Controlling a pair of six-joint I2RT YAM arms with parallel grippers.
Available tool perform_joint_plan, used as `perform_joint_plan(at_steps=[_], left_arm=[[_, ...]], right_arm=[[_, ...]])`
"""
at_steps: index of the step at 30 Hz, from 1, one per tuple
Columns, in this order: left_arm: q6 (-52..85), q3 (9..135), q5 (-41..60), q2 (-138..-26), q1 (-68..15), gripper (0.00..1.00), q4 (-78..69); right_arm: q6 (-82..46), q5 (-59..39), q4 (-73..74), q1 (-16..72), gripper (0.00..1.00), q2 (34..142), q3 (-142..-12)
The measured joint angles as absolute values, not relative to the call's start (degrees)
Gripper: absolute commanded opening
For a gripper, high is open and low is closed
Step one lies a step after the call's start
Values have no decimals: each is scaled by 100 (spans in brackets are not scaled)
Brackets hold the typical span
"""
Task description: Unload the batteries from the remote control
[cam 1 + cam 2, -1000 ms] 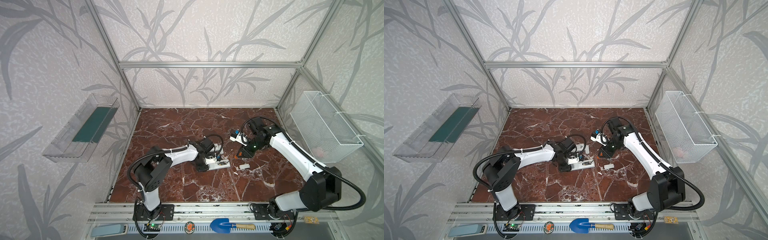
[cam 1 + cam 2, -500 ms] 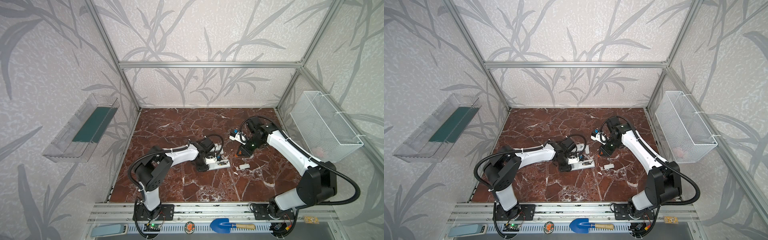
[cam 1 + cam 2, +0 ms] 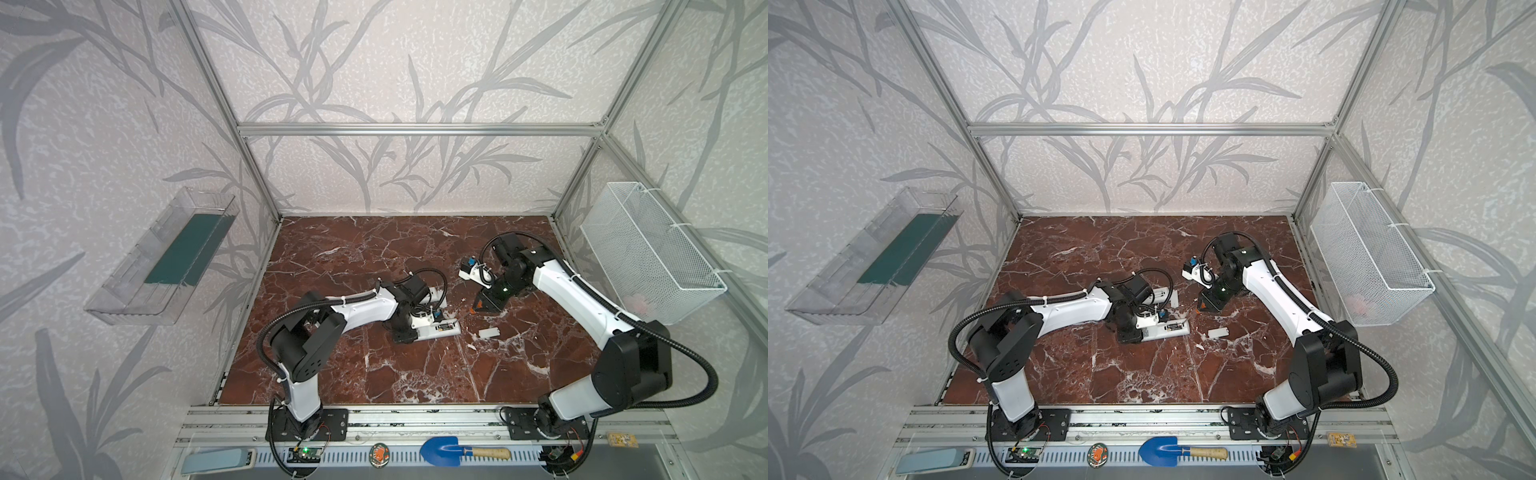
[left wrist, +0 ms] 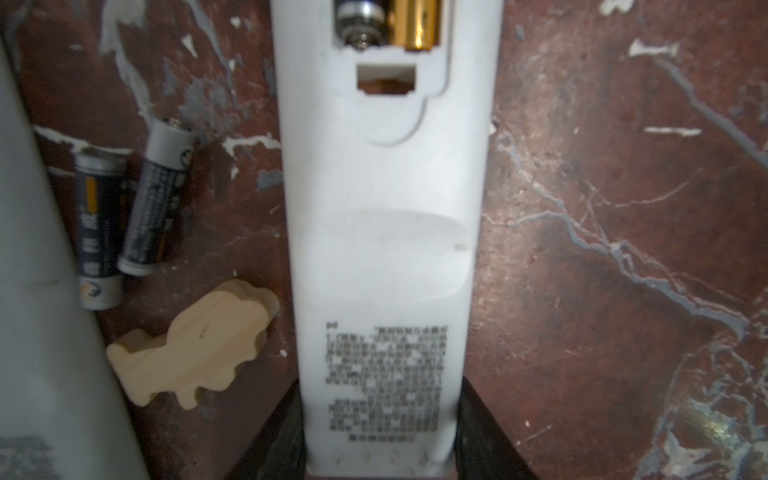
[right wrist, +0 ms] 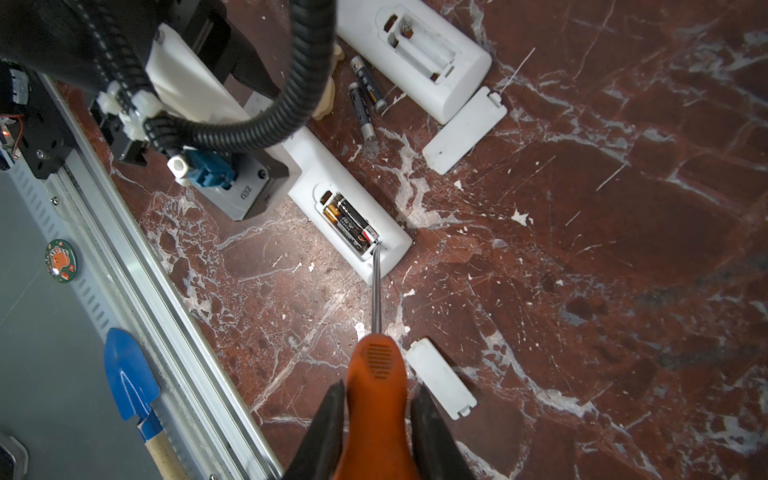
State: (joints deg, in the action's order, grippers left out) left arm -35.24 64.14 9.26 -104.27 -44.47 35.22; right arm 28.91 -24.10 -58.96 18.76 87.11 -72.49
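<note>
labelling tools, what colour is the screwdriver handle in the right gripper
Orange; the screwdriver handle shows best in the right wrist view.

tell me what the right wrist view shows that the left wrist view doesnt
Only the right wrist view: the right gripper clamping an orange screwdriver, its tip at the end of the loaded batteries, a second remote with an empty compartment, and two loose covers. Only the left wrist view: the printed label on the remote. Both: that remote, its loaded batteries, two loose batteries and a wooden piece.
</note>
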Motion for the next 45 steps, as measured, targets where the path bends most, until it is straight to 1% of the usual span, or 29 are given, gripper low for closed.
perform_joint_plan(at_steps=[13, 29, 45], left_arm=[[-3518, 6451, 908, -10457, -4451, 9, 3562], [-3518, 6469, 899, -10473, -4456, 8, 3581], [-3518, 6528, 884, -10512, -4460, 8, 3645]], right_arm=[[2899, -2755, -5774, 1883, 0, 8687, -7015], [2919, -2357, -5756, 1883, 0, 8331, -6980], [2919, -2477, -5653, 1876, 0, 8399, -6770]])
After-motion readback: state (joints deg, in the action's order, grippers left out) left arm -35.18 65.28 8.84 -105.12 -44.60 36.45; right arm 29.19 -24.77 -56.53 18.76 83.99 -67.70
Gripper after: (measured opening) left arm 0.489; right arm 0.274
